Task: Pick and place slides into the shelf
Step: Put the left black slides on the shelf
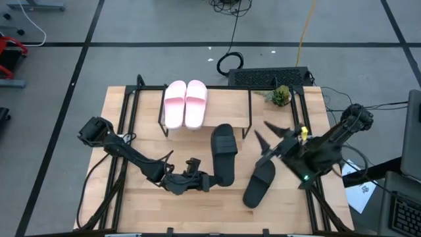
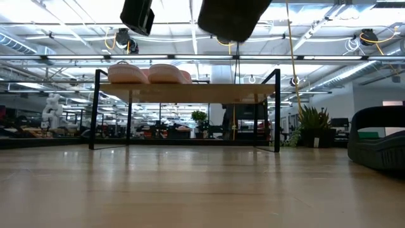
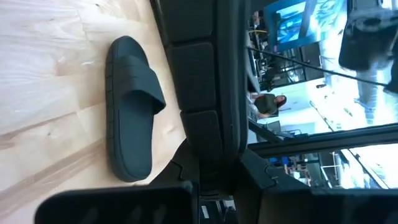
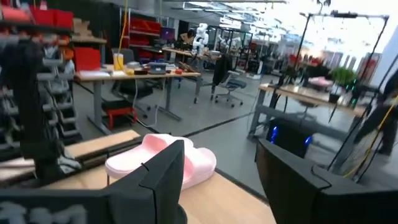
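I am holding one black slide (image 1: 224, 155) in my left gripper (image 1: 209, 182), fingers pinching its heel end, in front of the shelf (image 1: 227, 110). The slide appears raised off the table; its long axis is running toward the shelf, toe end nearest the board. The pink pair (image 1: 185, 103) is already lying on the shelf's left half, toes pointing away from me. The second black slide (image 1: 260, 183) is lying on the table to the right of the held one, angled, toe pointing to the right of the shelf's right leg. My right gripper (image 1: 271, 139) is hovering beside that leg, fingers spread, holding nothing. To do this step well, I judge I should keep the sole level, clear the board's front edge, and set it down right of the pink pair.
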Controlling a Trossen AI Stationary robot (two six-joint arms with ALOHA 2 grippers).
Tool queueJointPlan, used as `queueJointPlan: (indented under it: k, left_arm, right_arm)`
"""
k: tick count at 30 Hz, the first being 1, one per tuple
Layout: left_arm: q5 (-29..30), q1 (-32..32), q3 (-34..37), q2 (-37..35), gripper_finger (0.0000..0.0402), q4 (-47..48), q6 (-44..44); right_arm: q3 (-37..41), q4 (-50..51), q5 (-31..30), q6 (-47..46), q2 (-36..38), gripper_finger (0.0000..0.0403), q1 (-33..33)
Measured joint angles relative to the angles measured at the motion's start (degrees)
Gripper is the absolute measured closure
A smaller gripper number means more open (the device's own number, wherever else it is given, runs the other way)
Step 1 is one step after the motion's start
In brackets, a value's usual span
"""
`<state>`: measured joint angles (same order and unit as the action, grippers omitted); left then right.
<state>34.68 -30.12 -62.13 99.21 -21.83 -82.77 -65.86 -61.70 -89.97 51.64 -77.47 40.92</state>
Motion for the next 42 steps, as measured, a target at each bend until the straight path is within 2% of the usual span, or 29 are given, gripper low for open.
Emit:
queueJointPlan:
  k: [7, 11, 16, 24, 26, 29, 34, 38, 42]
  left_arm:
    - [0.00, 0.01, 0.00, -0.03, 0.0363, -4.10, 4.86]
    - [-0.04, 0.01, 0.00, -0.05, 0.0363, -5.15, 5.76]
    - [-0.06, 0.01, 0.00, -0.05, 0.0363, -5.11, 5.76]
    - [-0.71, 0.05, 0.00, -0.05, 0.0363, -4.91, 5.98]
    - [-1.52, 0.05, 0.00, -0.05, 0.0363, -4.91, 5.98]
    - [-1.77, 0.03, 0.00, -0.05, 0.0363, -4.91, 6.02]
    - [-2.37, 0.03, 0.00, -0.05, 0.0363, -4.93, 6.47]
    - [-3.17, 0.03, 0.00, -0.05, 0.0363, -4.95, 6.61]
    - [-3.46, 0.03, 0.00, -0.05, 0.0363, -4.95, 6.59]
  right_arm:
    - [5.36, -1.35, 0.12, -1.70, 9.72, 0.0218, -0.83]
    - [6.60, -1.28, 3.08, -3.30, 14.81, 0.0235, -0.76]
    - [6.75, -0.63, 3.02, -3.20, 20.74, 0.0255, -0.89]
    - [6.75, 0.40, 2.82, -1.15, 26.93, 0.0255, -2.63]
    - [6.75, 0.36, 1.19, -1.89, 27.70, 0.0255, -1.98]
    - [6.75, 0.25, 0.00, -5.23, 28.63, 0.0255, 1.54]
    - [6.75, 0.22, 0.66, -12.47, 29.20, 0.0255, 11.55]
    - [6.75, 0.38, 7.12, -17.33, 29.43, 0.0255, 18.06]
    - [6.74, 2.54, 12.60, -20.19, 30.73, 0.0255, 21.11]
